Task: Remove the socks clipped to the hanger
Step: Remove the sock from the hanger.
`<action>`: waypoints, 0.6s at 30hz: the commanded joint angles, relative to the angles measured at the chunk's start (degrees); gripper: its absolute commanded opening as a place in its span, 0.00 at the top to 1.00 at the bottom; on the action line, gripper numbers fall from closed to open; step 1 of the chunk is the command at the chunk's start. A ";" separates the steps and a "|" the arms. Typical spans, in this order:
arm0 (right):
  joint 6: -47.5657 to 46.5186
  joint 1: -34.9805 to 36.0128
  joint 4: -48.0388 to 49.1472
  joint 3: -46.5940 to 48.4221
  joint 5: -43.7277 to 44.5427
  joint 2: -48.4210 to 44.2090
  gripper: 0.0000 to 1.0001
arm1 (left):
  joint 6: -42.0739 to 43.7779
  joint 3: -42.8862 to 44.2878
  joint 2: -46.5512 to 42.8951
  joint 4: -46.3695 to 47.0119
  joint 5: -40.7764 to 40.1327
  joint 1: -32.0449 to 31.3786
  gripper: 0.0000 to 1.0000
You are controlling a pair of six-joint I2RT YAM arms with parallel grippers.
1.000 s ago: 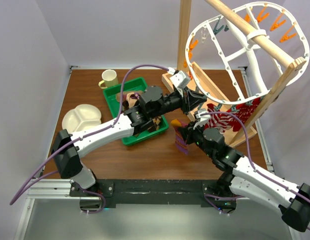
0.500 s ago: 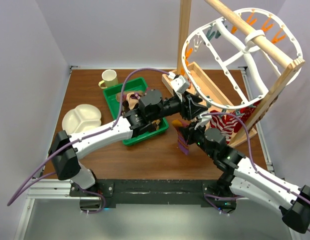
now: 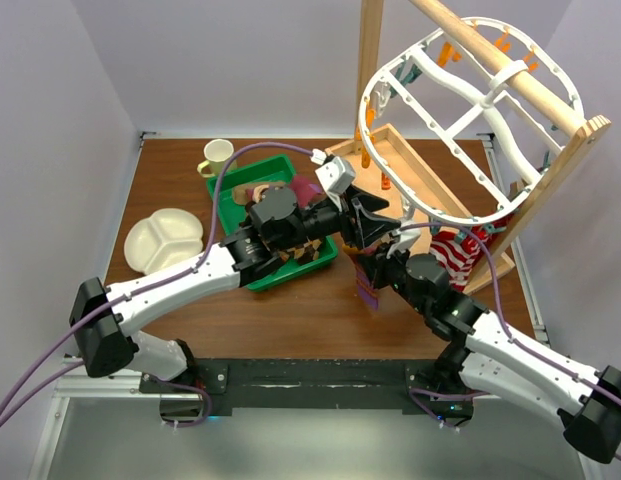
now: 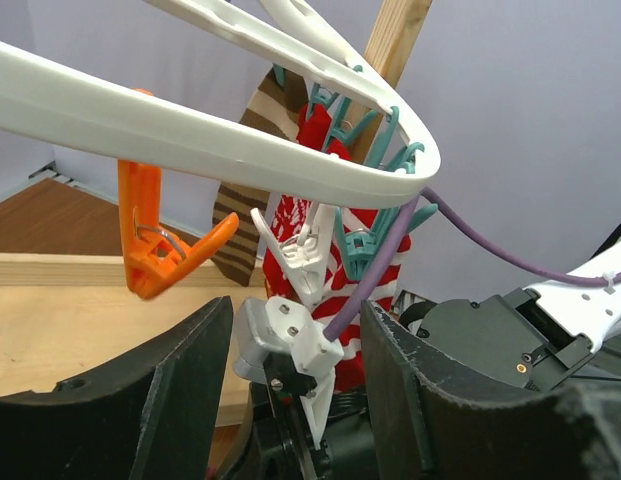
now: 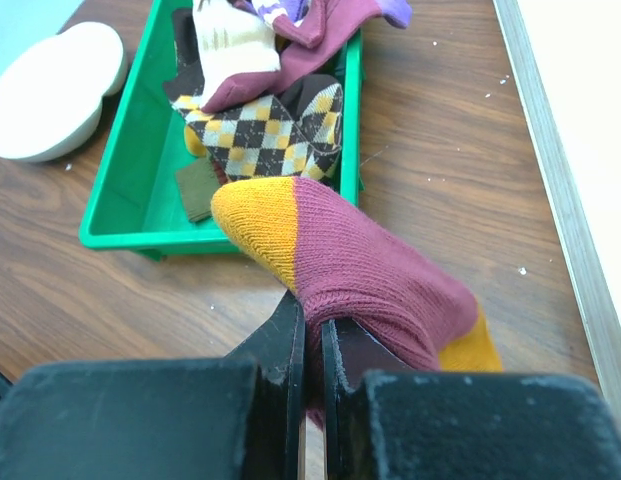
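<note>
Under the wooden rail [image 3: 560, 103] the hanger [image 3: 367, 105] hangs tilted, low rim toward the arms. A red striped sock [image 4: 320, 225] and a brown striped sock [image 4: 240, 215] hang clipped under that low rim. An orange clip [image 4: 155, 250] dangles empty from it.

The left gripper [image 4: 295, 400] sits just below the rim, fingers part open, grasping nothing. The right gripper [image 5: 312, 325] is lower, on the near side of the hanger, fingers pinched tight on a maroon sock [image 5: 370, 270] with a yellow toe, free of any clip. Left of the hanger, a green tray [image 5: 115, 195] holds loose socks [image 5: 280, 130].

Likely step: the left gripper takes the red striped sock. Close on the fabric right under its clip and pull straight down, slowly, so the hanger does not swing. A purple cable [image 4: 375, 270] crosses in front of that sock; keep the fingers off it.
</note>
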 commanded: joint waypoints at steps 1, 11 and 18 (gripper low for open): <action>-1.18 0.10 1.29 3.65 -1.49 2.32 1.00 | -0.43 -1.04 -3.10 -0.36 -2.54 -0.22 0.41; -1.52 0.19 4.19 4.35 1.14 2.94 1.00 | -0.16 -3.33 -5.91 -2.38 -5.71 0.21 0.41; -6.00 0.28 2.35 7.25 2.11 0.04 1.00 | -0.34 -4.30 -6.61 -3.00 -6.33 1.18 0.41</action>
